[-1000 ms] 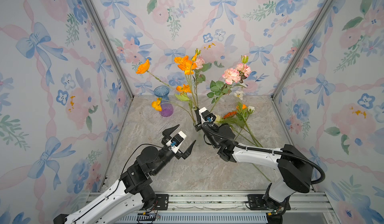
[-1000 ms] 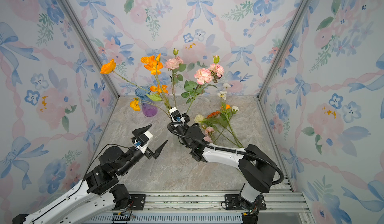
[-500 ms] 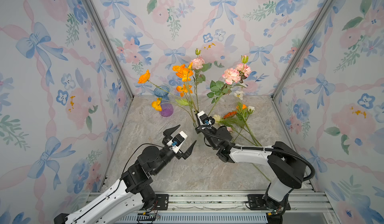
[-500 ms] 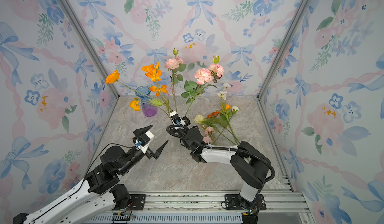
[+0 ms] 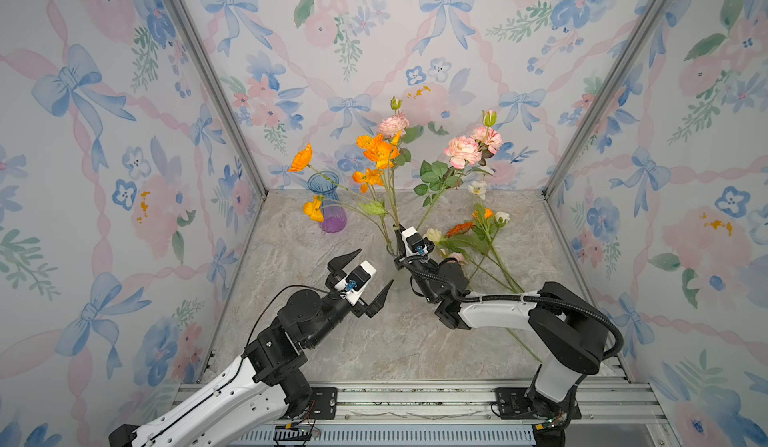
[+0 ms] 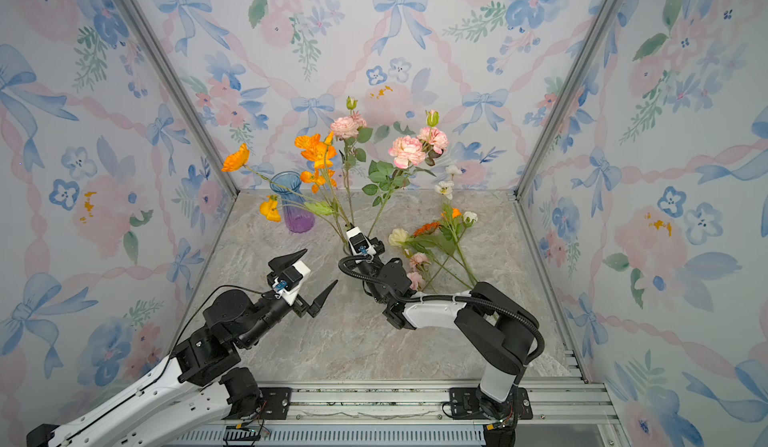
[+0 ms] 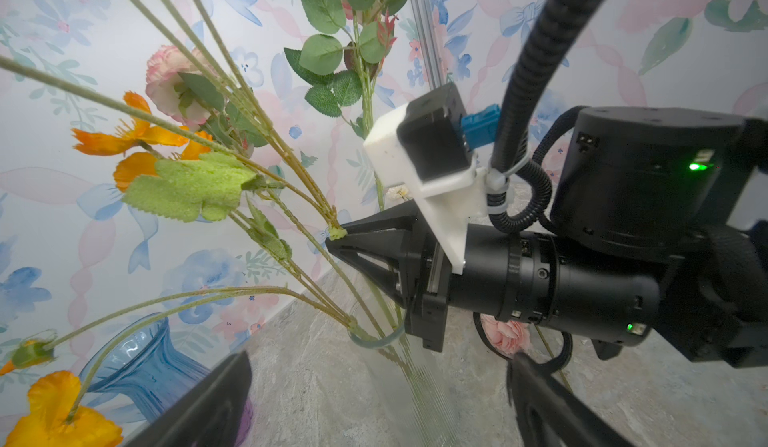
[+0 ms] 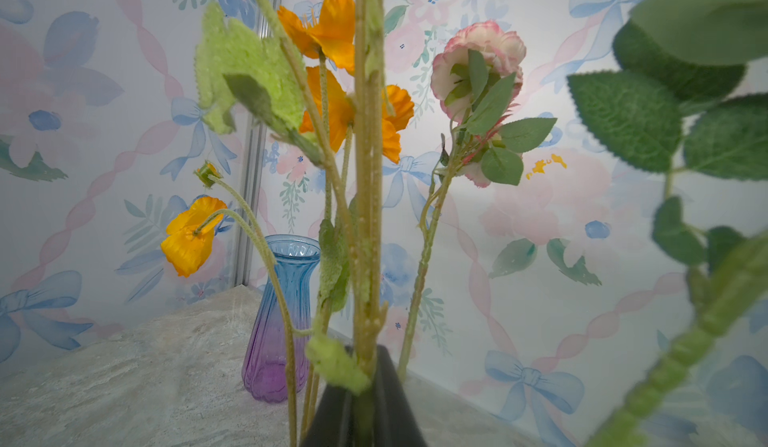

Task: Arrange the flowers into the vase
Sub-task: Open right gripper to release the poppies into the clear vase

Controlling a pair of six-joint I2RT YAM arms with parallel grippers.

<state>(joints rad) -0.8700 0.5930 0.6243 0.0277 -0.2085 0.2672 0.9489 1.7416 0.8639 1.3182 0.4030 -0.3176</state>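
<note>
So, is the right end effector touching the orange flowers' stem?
Touching. The right wrist view shows the stem running down between the right end effector's closed jaws; the left wrist view shows it pinched at their tips.

Top views look down; wrist views near flowers (image 8: 340, 108).

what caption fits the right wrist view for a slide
right gripper pinching a flower stem, with orange and pink blooms above and a blue-purple vase behind

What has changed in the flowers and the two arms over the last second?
The right gripper, jaws shut on the spray of orange poppy-like flowers, tilted it: its leftmost bloom swung right and down towards the blue-and-purple glass vase. The left gripper, jaws open, and the loose flowers lying on the table stayed put.
</note>
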